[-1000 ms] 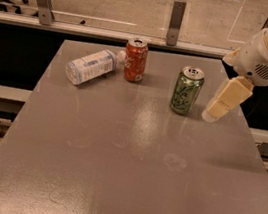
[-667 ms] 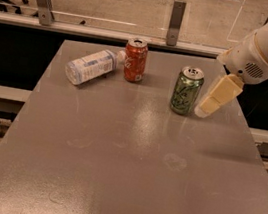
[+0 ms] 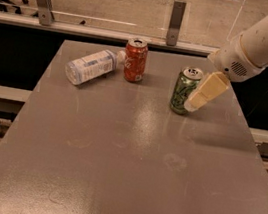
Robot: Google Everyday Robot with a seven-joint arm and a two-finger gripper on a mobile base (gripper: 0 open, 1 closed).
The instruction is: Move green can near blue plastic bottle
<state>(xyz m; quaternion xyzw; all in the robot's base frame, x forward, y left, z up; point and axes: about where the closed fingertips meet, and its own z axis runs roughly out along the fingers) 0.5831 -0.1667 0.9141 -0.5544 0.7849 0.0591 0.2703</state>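
Observation:
The green can point(image 3: 182, 91) stands upright on the grey table point(image 3: 124, 168), right of centre toward the back. The blue plastic bottle point(image 3: 91, 66) lies on its side at the back left, its cap end close to a red soda can. My gripper point(image 3: 194, 104) hangs from the white arm point(image 3: 257, 45) coming in from the upper right. It points down and to the left, and its tip is in front of the green can's right side, about level with the can's top.
A red soda can point(image 3: 135, 59) stands upright between the bottle and the green can, next to the bottle's cap end. A glass barrier with metal posts point(image 3: 177, 15) runs behind the table's far edge.
My gripper has moved left and a little down, from a gap beside the green can to in front of its right side. The cans and the bottle have not moved.

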